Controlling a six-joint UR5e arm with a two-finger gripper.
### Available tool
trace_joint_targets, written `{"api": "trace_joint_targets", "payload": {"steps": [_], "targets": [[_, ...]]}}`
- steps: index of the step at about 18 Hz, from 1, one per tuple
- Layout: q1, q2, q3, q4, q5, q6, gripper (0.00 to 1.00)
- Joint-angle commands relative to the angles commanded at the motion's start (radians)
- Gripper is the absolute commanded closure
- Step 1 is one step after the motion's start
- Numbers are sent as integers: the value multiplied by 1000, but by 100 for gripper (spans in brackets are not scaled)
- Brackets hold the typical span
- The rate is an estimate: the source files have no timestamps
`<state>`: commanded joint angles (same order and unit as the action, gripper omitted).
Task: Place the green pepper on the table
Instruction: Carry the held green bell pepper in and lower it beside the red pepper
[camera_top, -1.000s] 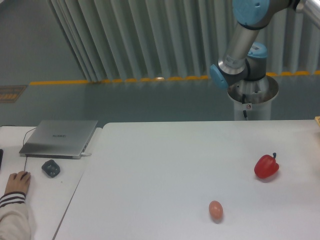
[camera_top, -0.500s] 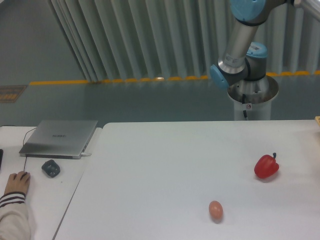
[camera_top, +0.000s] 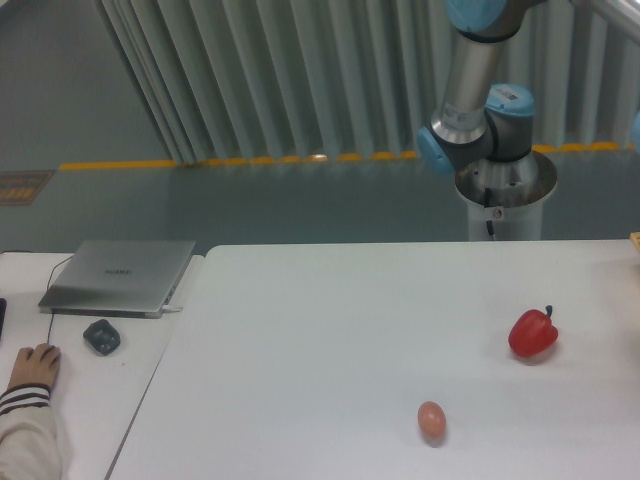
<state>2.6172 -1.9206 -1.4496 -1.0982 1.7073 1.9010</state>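
Note:
The green pepper is out of view. The large white table (camera_top: 330, 340) fills the lower part of the camera view. Only the arm's base and lower links (camera_top: 470, 110) show, rising behind the table's far right edge and leaving the frame at the top. The gripper itself is not in view.
A red bell pepper (camera_top: 532, 333) lies at the table's right side and an egg (camera_top: 431, 419) sits near the front. To the left, a smaller desk (camera_top: 90, 400) holds a laptop (camera_top: 120, 275) and a mouse (camera_top: 101, 335). A person's hand (camera_top: 33, 368) rests there.
The arm's upper link has swung slightly left and upward, its elbow joint rising further out of the top of the frame. The objects on the table have not moved.

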Motion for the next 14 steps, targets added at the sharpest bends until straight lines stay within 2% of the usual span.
{"api": "trace_joint_targets", "payload": {"steps": [8,14], "targets": [[-163,8,-54,-58,-8,-393,71],[-244,2,-95,-71,-21,-539,70]]}}
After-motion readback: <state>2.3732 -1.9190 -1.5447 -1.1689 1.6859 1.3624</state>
